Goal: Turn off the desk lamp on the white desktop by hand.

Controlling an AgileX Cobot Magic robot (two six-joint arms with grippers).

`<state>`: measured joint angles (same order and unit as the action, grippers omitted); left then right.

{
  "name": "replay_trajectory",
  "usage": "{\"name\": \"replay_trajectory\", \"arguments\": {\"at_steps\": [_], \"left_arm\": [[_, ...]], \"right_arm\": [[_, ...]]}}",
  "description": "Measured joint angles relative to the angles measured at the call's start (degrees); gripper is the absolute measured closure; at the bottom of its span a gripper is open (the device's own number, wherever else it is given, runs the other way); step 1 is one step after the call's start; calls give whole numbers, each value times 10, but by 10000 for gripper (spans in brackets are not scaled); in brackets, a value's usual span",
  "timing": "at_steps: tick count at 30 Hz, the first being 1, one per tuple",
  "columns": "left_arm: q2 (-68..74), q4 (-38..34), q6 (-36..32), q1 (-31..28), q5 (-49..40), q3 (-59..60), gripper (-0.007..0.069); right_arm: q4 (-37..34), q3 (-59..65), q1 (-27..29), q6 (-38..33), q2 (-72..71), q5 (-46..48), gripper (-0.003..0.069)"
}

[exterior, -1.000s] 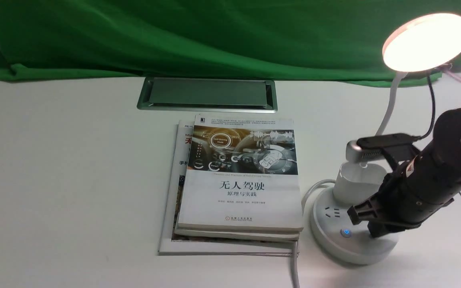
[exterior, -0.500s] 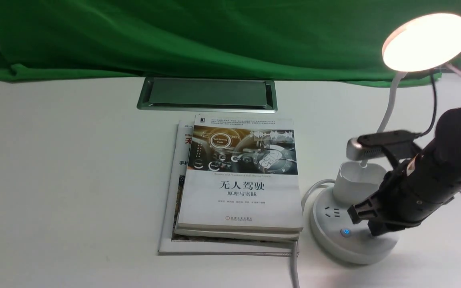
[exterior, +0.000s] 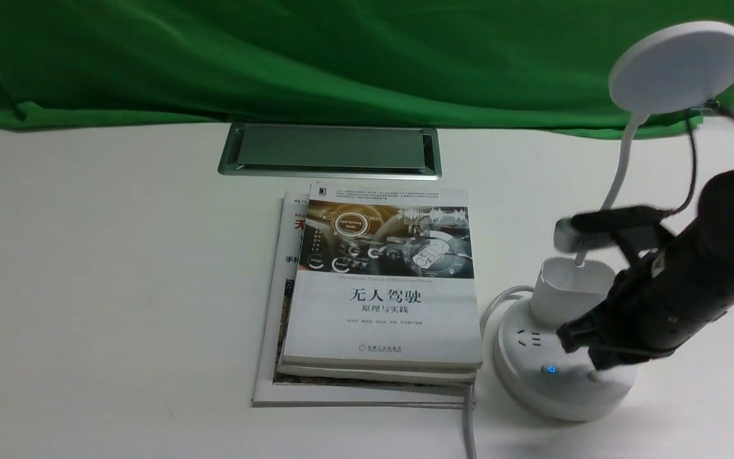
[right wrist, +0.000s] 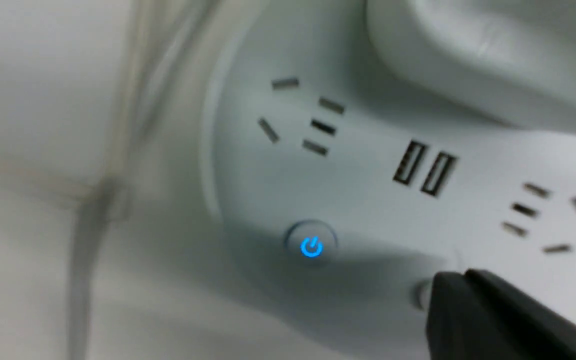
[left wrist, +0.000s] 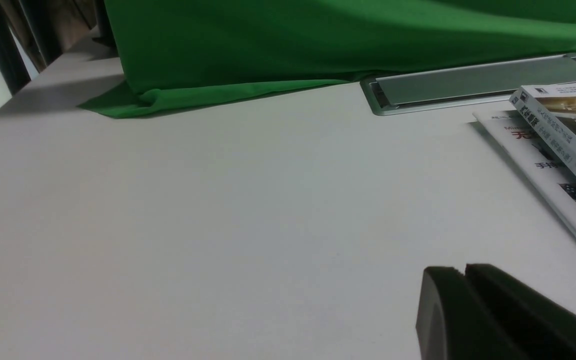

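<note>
"Claw [right wrist: 460, 275] closed, empty, over the lamp's [exterior: 679, 70] base, right side of the surface [exterior: 118, 268]?"

"Yes; gooseneck rising, unlit head leaning right. Book [exterior: 386, 319] reads 'Self-Driving Mode'."

The books [exterior: 383, 306] lie before the cable hatch [exterior: 332, 148], left of the desk lamp [exterior: 574, 376].
</note>
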<state>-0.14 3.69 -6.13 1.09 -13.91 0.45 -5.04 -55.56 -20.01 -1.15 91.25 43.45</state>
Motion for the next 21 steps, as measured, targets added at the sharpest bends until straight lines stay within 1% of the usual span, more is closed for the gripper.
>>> {"name": "replay_trajectory", "arguments": {"at_steps": [3, 11, 14, 15, 21], "left_arm": [[0, 0, 0, 0, 0, 0, 605], [0, 0, -1, 0, 0, 0, 605], [0, 0, -1, 0, 0, 0, 605], [0, 0, -1, 0, 0, 0, 605], [0, 0, -1, 0, 0, 0, 605]], "right_arm": [[0, 8, 0, 0, -50, 15, 622], [0, 123, 0, 12, -263, 36, 622], [0, 139, 0, 12, -314, 46, 622], [0, 142, 0, 12, -352, 48, 621], [0, 143, 0, 15, -459, 13, 621]]}}
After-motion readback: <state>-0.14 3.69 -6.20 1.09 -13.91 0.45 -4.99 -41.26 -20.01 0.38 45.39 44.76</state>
